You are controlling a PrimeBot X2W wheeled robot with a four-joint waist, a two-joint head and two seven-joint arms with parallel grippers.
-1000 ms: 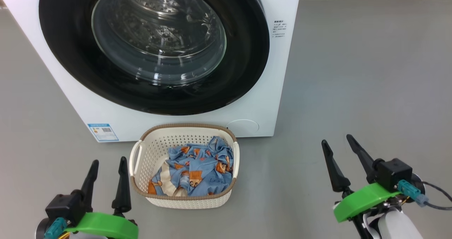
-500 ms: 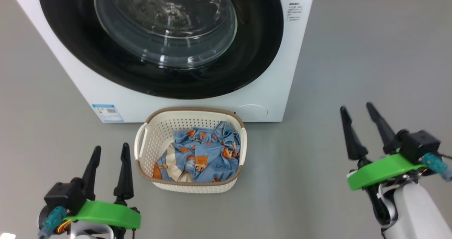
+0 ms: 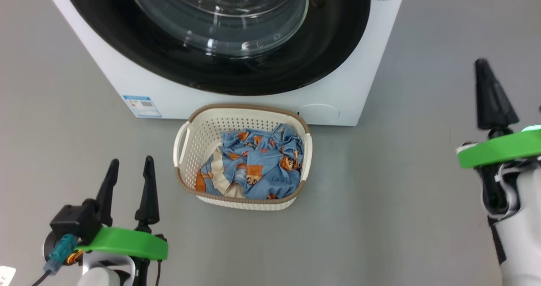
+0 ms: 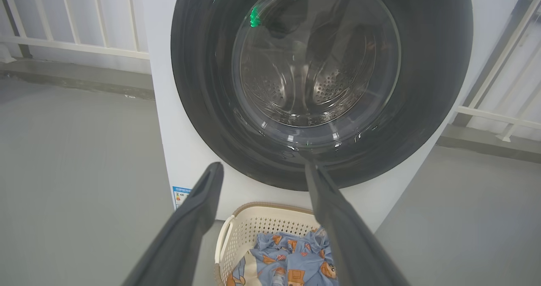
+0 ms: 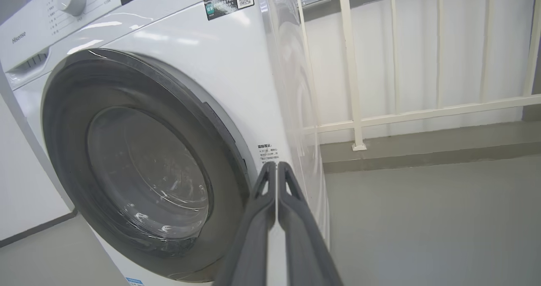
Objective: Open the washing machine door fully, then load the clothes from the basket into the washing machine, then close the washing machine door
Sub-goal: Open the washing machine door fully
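The washing machine (image 3: 363, 79) stands ahead with the washing machine door (image 3: 338, 45) closed flat against its front, black rim around the glass bowl. The basket (image 3: 198, 138) sits on the floor against the machine's base, with the clothes (image 3: 258, 163), blue with orange bears, piled inside. My left gripper (image 3: 131, 163) hangs open and empty to the basket's left; the left wrist view has the left gripper (image 4: 264, 167) facing the door (image 4: 198, 108) above the basket (image 4: 262, 218) and clothes (image 4: 291, 260). My right gripper (image 3: 490, 91) is shut on nothing, right of the machine. In the right wrist view, the right gripper (image 5: 276, 165) points at the machine's front right corner (image 5: 236, 66), beside the door (image 5: 139, 167).
A white railing (image 5: 351, 66) runs behind and beside the machine, also as a railing (image 4: 84, 45) at the far left. A blue label sticker (image 3: 142, 104) and a round cover (image 3: 317, 112) mark the machine's lower front. Grey floor (image 3: 401, 193) spreads to the right of the basket.
The head camera has shifted, so the machine and basket sit higher and further right. My right gripper has shut and moved forward and right. The left gripper stays open.
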